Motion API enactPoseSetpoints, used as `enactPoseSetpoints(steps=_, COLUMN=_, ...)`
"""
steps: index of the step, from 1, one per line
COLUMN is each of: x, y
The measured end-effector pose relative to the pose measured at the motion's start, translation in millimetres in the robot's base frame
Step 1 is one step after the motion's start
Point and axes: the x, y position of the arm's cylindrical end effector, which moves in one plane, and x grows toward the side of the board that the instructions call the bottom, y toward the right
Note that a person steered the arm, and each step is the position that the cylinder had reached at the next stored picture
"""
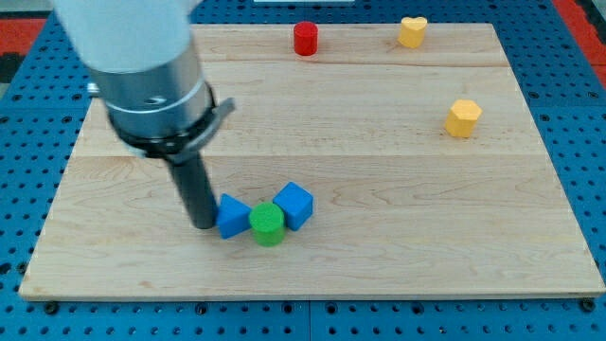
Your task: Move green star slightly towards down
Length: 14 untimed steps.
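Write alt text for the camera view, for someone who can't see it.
My tip touches the left blue block, which sits in a tight cluster with a green block and another blue block. Red and two yellow blocks lie far off.

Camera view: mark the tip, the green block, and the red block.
my tip (203,224): camera view, the rod's very lower end, touching the left blue block's left side.
green block (267,221): camera view, its top face; shape unclear.
red block (305,37): camera view, middle of the cylinder, at the view's top.
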Motion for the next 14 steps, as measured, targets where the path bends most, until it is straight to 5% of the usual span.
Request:
enactPoseSetpoints(steps=1, x=-15.9, y=-45.6)
enactPoseSetpoints(steps=3, x=-207.1, y=76.1)
enactPoseSetpoints(steps=5, x=-344.2, y=-68.0)
enactPoseSetpoints(steps=8, x=-319.0, y=-62.0)
enactPoseSetpoints(steps=9, x=-344.8, y=-56.5)
enactPoseSetpoints(steps=12, x=-292.6, y=-124.4)
enactPoseSetpoints(steps=13, x=-305.9, y=-111.2)
enactPoseSetpoints(steps=14, x=-323.4, y=-173.9)
